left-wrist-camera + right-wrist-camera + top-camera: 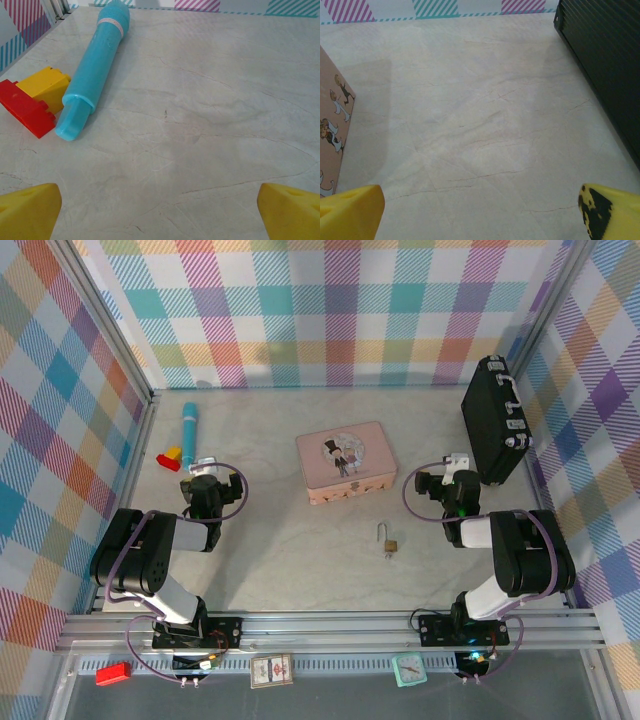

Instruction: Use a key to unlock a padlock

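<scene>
The padlock [389,540], tiny with a brass body and a thin silver shackle, lies on the table in front of the pink tin, between the two arms. A small dark sliver that looks like the key [389,554] lies at the padlock's near end; whether they touch is too small to tell. My left gripper [203,465] hovers at the left, well away from the padlock. In the left wrist view it [160,215] is open over bare table. My right gripper [457,465] hangs to the padlock's far right. In its wrist view it [480,212] is open, with nothing between its yellow fingertips [350,210].
A pink illustrated tin [345,464] sits mid-table, its edge [332,125] left of my right gripper. A black case [495,420] leans at the right wall. A teal cylinder [95,70] with a yellow block [47,87] and a red block [25,107] lies ahead of my left gripper.
</scene>
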